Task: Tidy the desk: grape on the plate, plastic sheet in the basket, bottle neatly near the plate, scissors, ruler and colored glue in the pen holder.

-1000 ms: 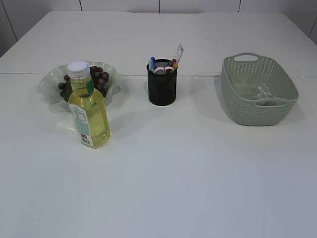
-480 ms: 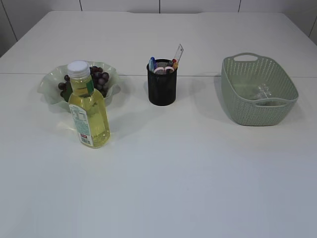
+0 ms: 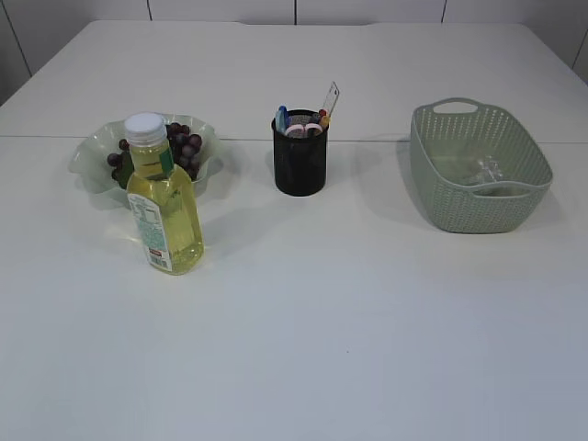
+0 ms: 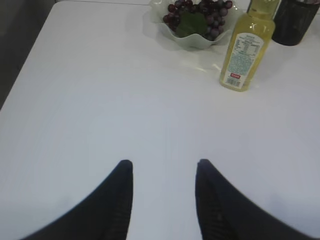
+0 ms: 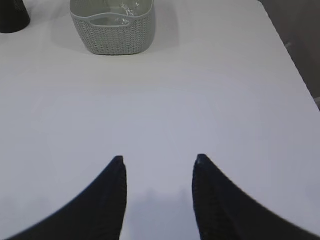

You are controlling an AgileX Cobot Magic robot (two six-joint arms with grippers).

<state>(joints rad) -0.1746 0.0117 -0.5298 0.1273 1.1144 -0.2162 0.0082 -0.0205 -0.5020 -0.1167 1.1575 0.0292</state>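
Dark grapes [image 3: 182, 141] lie on the pale green wavy plate [image 3: 92, 156] at the left. A yellow bottle [image 3: 163, 207] with a white cap stands upright just in front of the plate. The black mesh pen holder [image 3: 300, 163] holds the clear ruler [image 3: 329, 98], pink-handled scissors [image 3: 303, 129] and colored glue [image 3: 282, 118]. Crumpled clear plastic sheet [image 3: 484, 171] lies inside the green basket [image 3: 441, 197]. My left gripper [image 4: 163, 165] is open over bare table, well short of the bottle [image 4: 247, 46]. The right gripper [image 5: 158, 160] hangs open, far from the basket [image 5: 112, 37].
Neither arm shows in the exterior view. The white table [image 3: 349, 312] stretches wide in front of the objects. Its left edge [image 4: 25, 65] and right edge [image 5: 290, 55] show in the wrist views.
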